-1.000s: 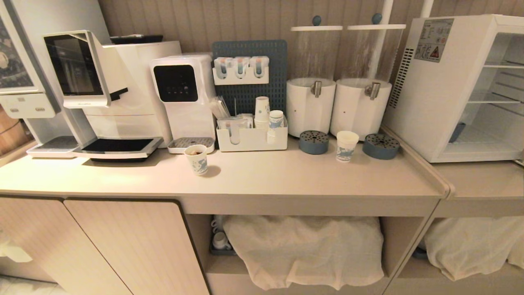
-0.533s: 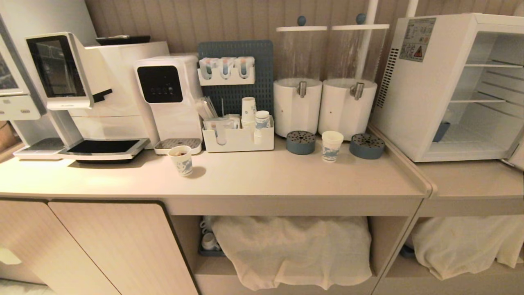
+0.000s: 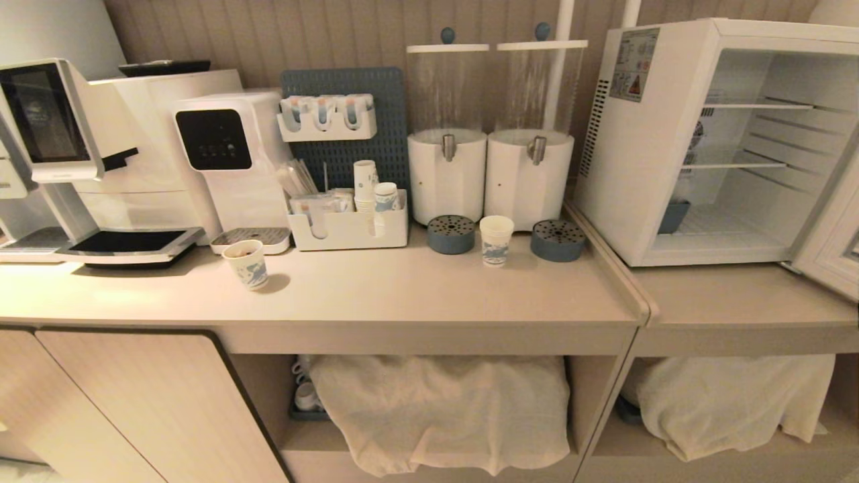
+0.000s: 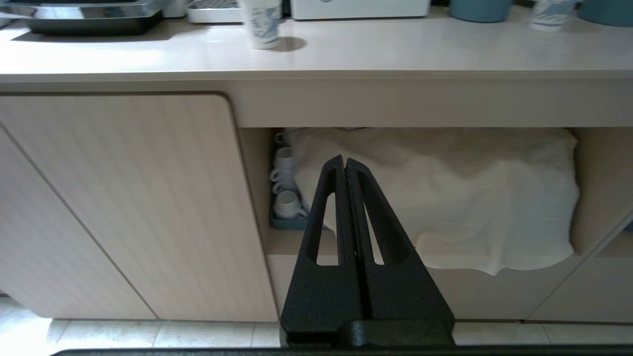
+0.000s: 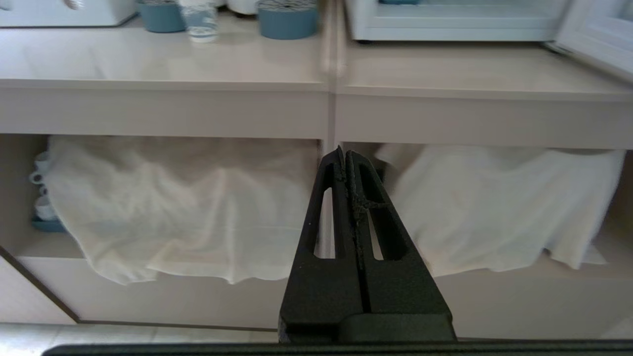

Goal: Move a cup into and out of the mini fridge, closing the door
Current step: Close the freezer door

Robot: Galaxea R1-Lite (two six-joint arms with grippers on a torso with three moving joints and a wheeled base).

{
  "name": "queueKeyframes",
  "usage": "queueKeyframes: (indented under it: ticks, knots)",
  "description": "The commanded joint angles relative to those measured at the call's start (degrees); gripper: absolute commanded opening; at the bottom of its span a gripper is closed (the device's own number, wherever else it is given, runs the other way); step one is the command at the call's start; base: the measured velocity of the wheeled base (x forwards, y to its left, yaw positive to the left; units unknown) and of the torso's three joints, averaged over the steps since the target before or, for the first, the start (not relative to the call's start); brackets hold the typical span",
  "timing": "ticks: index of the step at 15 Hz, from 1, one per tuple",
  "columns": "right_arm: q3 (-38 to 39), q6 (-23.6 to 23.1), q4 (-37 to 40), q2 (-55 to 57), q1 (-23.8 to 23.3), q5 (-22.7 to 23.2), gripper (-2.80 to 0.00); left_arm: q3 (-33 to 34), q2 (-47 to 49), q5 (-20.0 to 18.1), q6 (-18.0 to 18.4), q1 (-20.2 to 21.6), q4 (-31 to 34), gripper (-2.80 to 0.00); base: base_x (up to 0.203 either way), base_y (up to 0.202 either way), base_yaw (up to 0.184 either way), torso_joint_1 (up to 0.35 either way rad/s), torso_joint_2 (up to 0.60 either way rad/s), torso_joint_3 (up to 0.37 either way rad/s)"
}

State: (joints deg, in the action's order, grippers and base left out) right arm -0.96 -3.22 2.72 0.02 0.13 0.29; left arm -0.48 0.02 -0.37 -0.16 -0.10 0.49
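The fingers of the left gripper (image 4: 344, 163) and right gripper (image 5: 344, 154) are pressed together, and nothing is held. The cup (image 3: 496, 240) is stood on the worktop (image 3: 402, 288), white inside. The mini fridge (image 3: 711, 141) is left open, its door (image 3: 832, 235) swung out.
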Motion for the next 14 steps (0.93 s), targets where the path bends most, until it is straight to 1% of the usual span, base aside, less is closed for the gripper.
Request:
queueKeyframes:
  ticks: [1,14]
  knots:
    - [0.0,0.0,0.0,0.0,0.0,0.0,-2.8,0.0,-0.1,0.0,0.0,0.0,0.0,-2.8,0.0,-0.199,0.003,0.004,0.0,-0.001]
    - [0.0,0.0,0.0,0.0,0.0,0.0,-2.8,0.0,-0.1,0.0,0.0,0.0,0.0,-2.8,0.0,-0.192,-0.001,0.001,0.0,0.0]
